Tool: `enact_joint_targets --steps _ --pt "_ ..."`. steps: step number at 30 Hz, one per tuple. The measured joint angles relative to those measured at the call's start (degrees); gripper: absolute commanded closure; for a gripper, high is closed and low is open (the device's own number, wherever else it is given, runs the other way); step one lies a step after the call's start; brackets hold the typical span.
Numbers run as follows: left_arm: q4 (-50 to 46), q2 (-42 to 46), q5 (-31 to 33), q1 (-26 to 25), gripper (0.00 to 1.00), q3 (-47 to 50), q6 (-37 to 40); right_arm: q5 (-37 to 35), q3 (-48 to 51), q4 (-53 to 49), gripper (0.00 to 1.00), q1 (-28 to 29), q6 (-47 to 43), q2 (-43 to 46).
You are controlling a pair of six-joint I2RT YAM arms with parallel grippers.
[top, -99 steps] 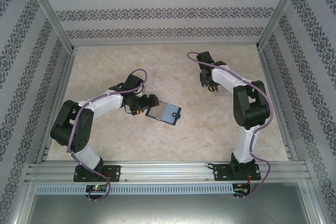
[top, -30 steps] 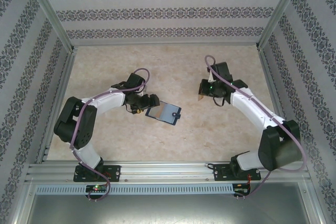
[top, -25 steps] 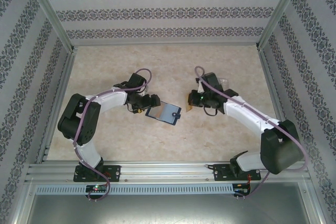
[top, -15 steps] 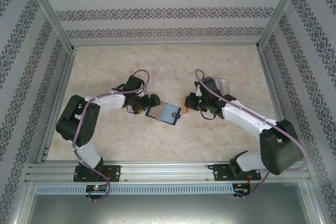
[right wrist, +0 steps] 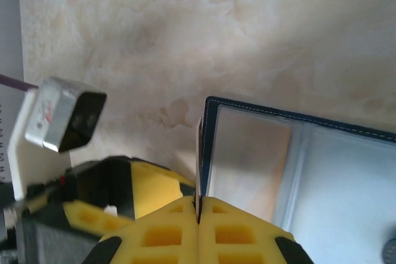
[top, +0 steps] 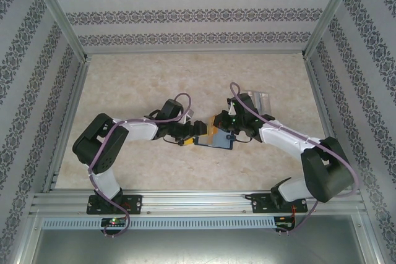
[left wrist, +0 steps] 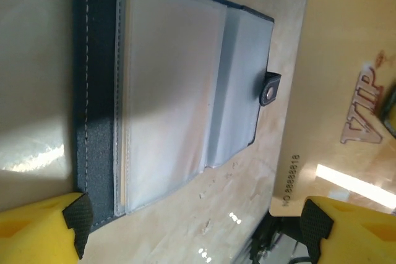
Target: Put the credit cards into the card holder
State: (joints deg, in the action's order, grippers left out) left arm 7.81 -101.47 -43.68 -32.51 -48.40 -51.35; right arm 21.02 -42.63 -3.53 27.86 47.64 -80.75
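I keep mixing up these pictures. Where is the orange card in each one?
Top external: orange card, middle, between the arms.
Left wrist: right side, reading VIP.
Right wrist: edge-on, bottom middle, pinched by the right claw.
Shared landmark: the navy card holder beside it.

A beige marbled tabletop is seen across the middle of the top view, enclosed on three sides by walls papered in grey floral bands. A clear plastic box is set right of centre. An aluminium rail is laid along the lower edge.
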Motion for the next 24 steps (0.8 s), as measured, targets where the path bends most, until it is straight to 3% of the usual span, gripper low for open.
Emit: enact_joint_targets --steps 8,17,24 --pt "1.0 0.3 0.2 0.0 0.11 0.6 -0.5 1.6 6.9 4.0 1.0 -2.6 -1.9 1.3" --pt "-10.9 0.3 6.4 0.0 0.11 -5.1 4.1 2.7 10.8 9.7 1.0 -3.1 -3.3 0.7" --pt "-13.5 -0.1 8.4 0.0 0.12 -5.8 5.3 3.1 11.5 12.7 1.0 -4.1 -3.3 -1.8"
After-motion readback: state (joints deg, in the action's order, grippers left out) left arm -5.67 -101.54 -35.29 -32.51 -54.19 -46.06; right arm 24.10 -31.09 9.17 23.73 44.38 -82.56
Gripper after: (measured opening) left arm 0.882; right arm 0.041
